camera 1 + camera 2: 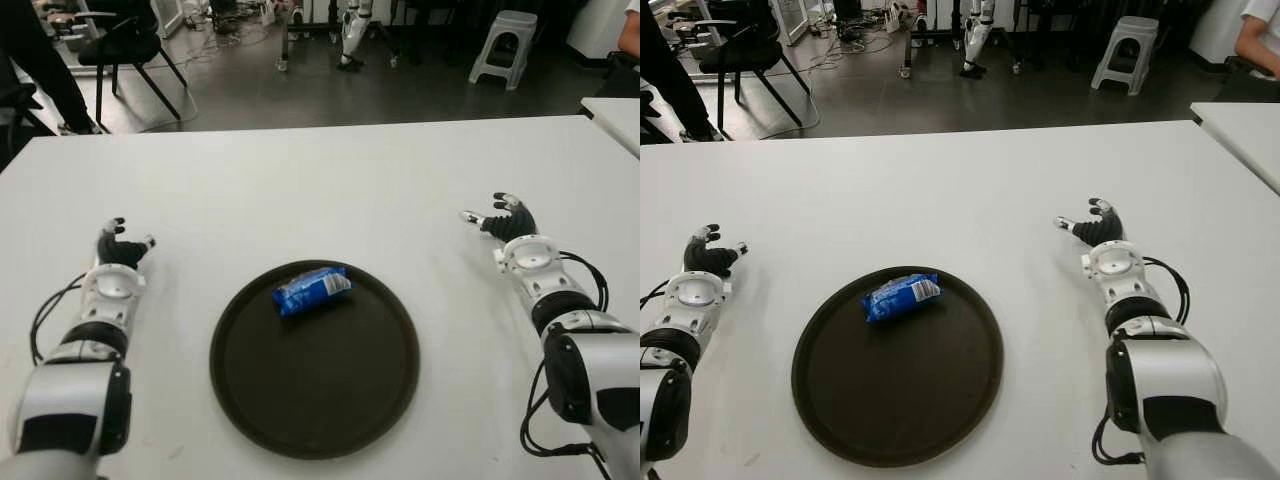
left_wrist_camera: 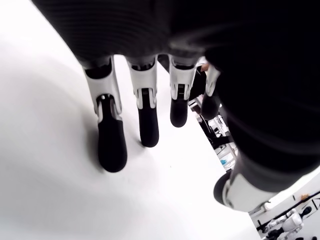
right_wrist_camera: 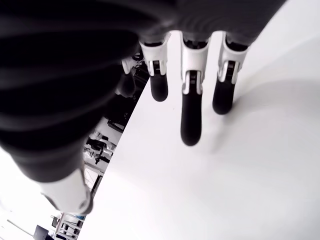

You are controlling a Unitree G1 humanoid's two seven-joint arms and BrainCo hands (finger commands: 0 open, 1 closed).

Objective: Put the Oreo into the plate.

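1. The Oreo (image 1: 312, 290) is a small pillow-shaped packet in glossy, crinkled blue wrapping with white patches. It lies on its side inside the plate, in the far half, about midway between left and right. Whatever is printed on the wrapper is too small to read.
2. The plate (image 1: 300, 400) is a round, shallow dish of dark brown, matte material with a low raised rim. It sits flat on the bench, between the two arms and close to the robot.
3. The bench (image 1: 330, 180) has a smooth, plain white top with a straight far edge. Its surface shows only faint marks.
4. The left hand (image 1: 120, 247) shows to the left of the plate, well apart from it. It has black finger segments with white joint shells on a white, rounded wrist housing. Its wrist view shows the fingers (image 2: 111, 145) stretched out straight and side by side above the white surface, with nothing in them.
5. The right hand (image 1: 505, 220) shows to the right of the plate, also well apart. It has the same build, and a black cable loops beside the forearm. In its wrist view the fingers (image 3: 191, 117) reach out straight and separate, with soft shadows under them on the bench, and they grip nothing.
6. Beyond the bench lies a dark, smooth floor with a pale plastic stool (image 1: 505, 45), a black chair (image 1: 125, 50) on thin legs, and loose cables.
7. No brand name or other writing can be made out anywhere.
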